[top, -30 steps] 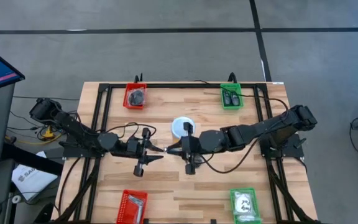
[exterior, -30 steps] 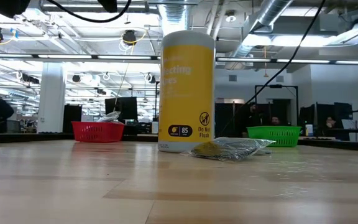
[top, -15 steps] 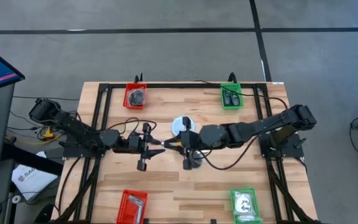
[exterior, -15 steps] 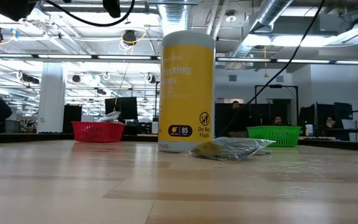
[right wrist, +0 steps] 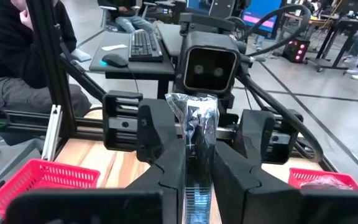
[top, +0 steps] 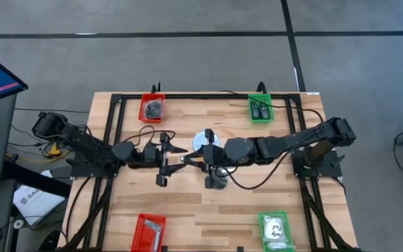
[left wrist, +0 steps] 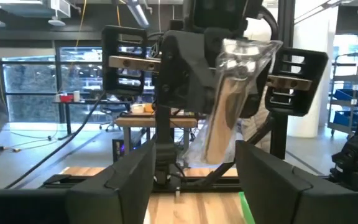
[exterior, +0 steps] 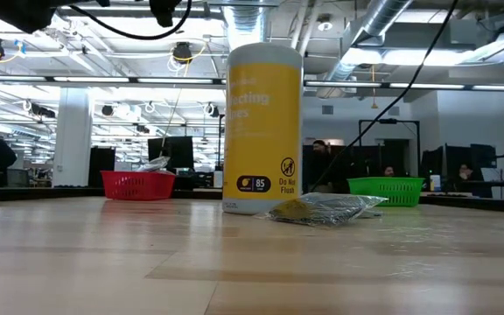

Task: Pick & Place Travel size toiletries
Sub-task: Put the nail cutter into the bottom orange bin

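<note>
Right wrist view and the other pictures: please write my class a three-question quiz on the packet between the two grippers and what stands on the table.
1. True or false: the right gripper is clamped on the clear packet.
2. Pick one: the left gripper is A) open, B) shut on the clear packet, C) out of sight.
3. Low view: what stands just behind the silvery packet lying on the table?

Key: 1 true; 2 A; 3 the yellow jar.

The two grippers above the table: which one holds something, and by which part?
The right gripper pinches a clear packet by its upper part between its fingers. The left gripper is open, holding nothing.
</note>
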